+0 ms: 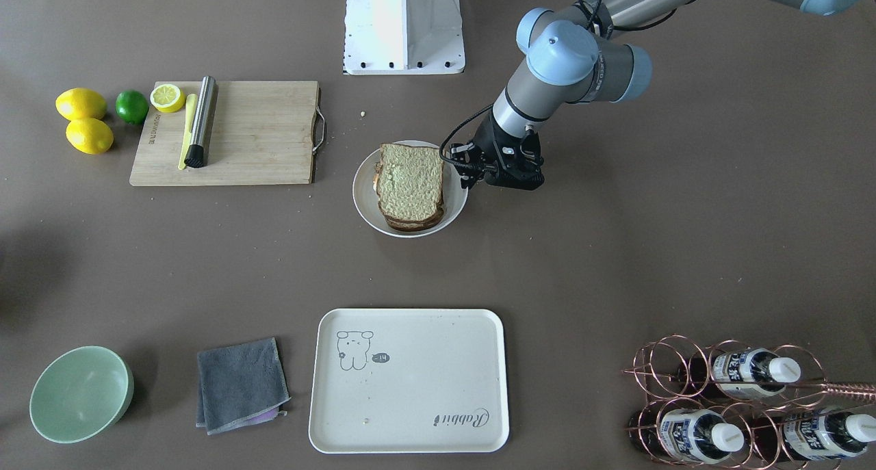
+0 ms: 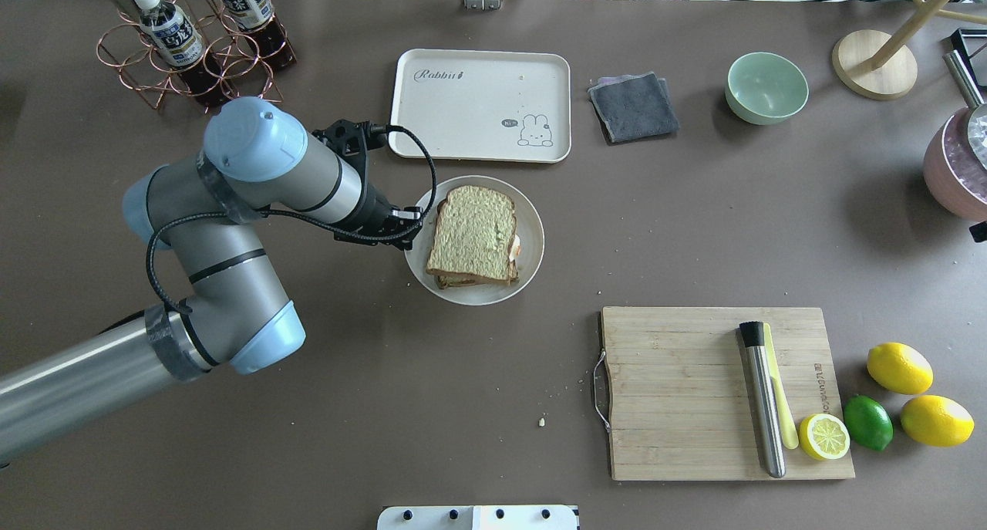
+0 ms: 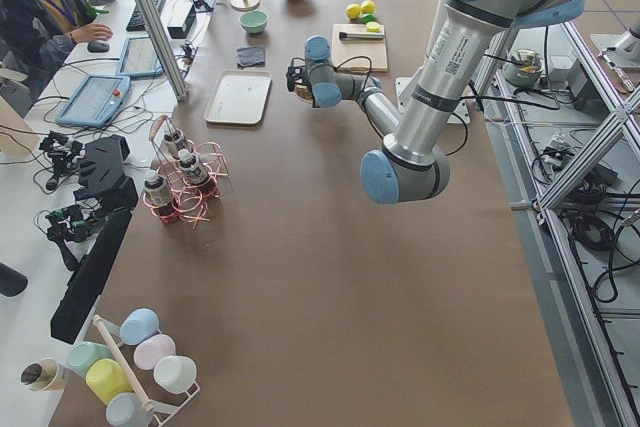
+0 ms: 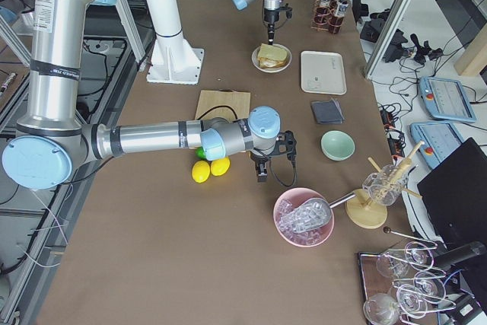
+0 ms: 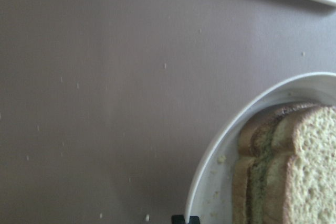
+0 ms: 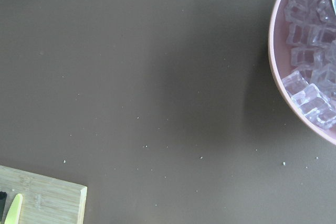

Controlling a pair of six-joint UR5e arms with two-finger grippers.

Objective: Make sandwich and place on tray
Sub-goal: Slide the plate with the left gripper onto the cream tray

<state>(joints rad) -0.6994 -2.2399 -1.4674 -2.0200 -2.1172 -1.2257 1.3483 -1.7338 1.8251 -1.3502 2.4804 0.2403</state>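
- the sandwich (image 2: 472, 233) sits on a round white plate (image 2: 533, 225) in the middle of the surface. it is not on the tray (image 2: 478, 102) yet.
- the tray lies near the plate, a little farther from the robot. nothing big is on it, just a crumb or two.
- i think the sandwich is light and soft. the bread will squash if i squeeze hard, and the egg inside could slip out.
- i would hold it by two crust sides, across both slices, so the stack stays together.
- the left end effector (image 2: 409, 233) hangs low at the plate's rim, on the robot's left side. it holds the plate by the rim. its fingers are nearly closed.
- the right end effector (image 4: 261, 173) is far off, near the pink bowl of ice (image 4: 304, 217). i cannot tell if it is wide or closed.
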